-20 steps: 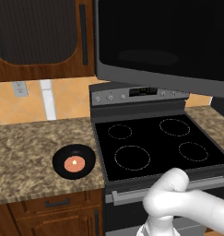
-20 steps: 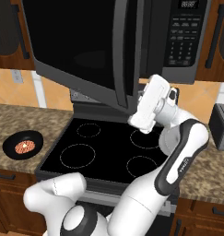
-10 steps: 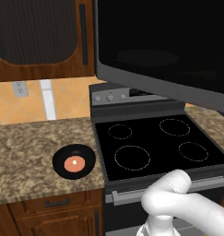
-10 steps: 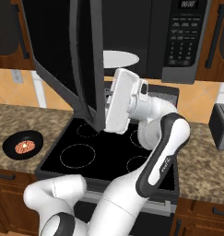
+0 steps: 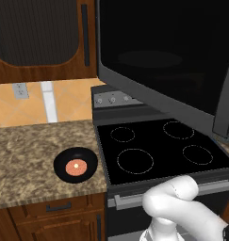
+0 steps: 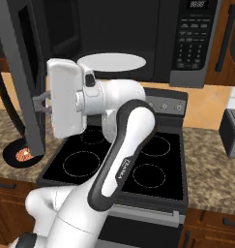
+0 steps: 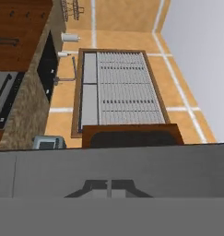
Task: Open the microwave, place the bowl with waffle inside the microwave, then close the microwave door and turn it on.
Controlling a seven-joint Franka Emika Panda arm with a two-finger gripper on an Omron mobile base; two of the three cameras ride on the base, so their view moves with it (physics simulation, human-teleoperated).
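The microwave (image 6: 186, 72) hangs above the stove with its cavity open, a white turntable (image 6: 111, 62) inside. The microwave door (image 5: 163, 61) is swung far out to the left; it shows edge-on as the microwave door (image 6: 17, 72) in the right base view. My gripper (image 6: 40, 103) is shut, its tips against the door's near edge with nothing between them. In the hand view the gripper (image 7: 109, 188) is shut against a grey surface. The black bowl (image 5: 63, 165) with the waffle (image 5: 76, 166) sits on the counter left of the stove. The bowl (image 6: 11, 156) is partly hidden behind the door.
The black glass-top stove (image 5: 153, 148) lies below the microwave. A granite counter (image 5: 26, 160) runs left of it, with wooden cabinets (image 5: 36, 33) above. A toaster (image 6: 231, 133) stands on the right counter (image 6: 211, 169). The open door overhangs the stove and the counter's edge.
The microwave door has swung from partly open to wide open, leftward. My arm and gripper moved left with it. The bowl has not moved.
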